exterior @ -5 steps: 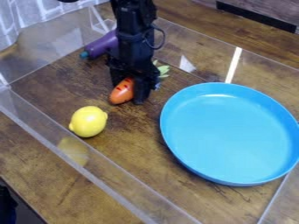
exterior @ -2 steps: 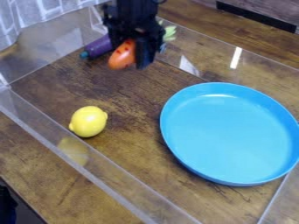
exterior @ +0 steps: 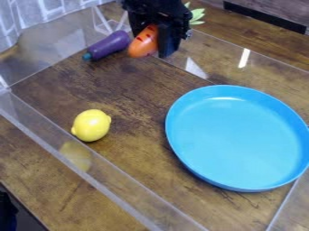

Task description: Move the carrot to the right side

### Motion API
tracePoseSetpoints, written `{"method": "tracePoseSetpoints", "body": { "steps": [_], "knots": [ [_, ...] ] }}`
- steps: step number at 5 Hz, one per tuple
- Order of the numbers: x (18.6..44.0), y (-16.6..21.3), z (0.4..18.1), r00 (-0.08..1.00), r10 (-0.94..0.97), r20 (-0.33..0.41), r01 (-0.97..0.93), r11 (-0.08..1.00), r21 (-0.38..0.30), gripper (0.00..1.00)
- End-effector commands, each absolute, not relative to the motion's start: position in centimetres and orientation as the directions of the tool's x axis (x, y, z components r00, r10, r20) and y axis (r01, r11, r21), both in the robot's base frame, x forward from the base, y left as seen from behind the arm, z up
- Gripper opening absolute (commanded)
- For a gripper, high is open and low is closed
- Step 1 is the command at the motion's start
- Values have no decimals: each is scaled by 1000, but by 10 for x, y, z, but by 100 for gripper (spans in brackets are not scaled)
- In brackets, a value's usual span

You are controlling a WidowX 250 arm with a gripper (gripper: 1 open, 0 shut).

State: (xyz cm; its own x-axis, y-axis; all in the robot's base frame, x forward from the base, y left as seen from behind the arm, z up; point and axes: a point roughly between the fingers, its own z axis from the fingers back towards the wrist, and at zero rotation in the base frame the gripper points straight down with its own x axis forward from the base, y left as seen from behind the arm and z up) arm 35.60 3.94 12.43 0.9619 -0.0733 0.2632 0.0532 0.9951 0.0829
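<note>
The carrot [exterior: 145, 41], glossy orange with its green top [exterior: 194, 15] poking out to the right, hangs in the air near the top of the camera view. My black gripper [exterior: 161, 38] is shut on it and points mostly downward, well above the wooden table. The carrot's middle is hidden behind the fingers.
A purple eggplant [exterior: 107, 46] lies on the table just left of the carrot. A yellow lemon [exterior: 90, 124] sits at the lower left. A large blue plate [exterior: 239, 135] fills the right side. Clear plastic walls [exterior: 49, 135] edge the work area.
The gripper has risen from the table with the carrot in it and drifted to the right in the picture. Lemon, eggplant and plate have stayed put.
</note>
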Motion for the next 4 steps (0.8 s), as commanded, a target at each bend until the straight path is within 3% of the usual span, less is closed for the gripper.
{"method": "tracePoseSetpoints", "body": {
  "steps": [1, 4],
  "knots": [
    [357, 26, 129, 949, -118, 291, 95, 991, 91, 0],
    [351, -19, 121, 933, -230, 276, 215, 973, 85, 0]
  ]
}}
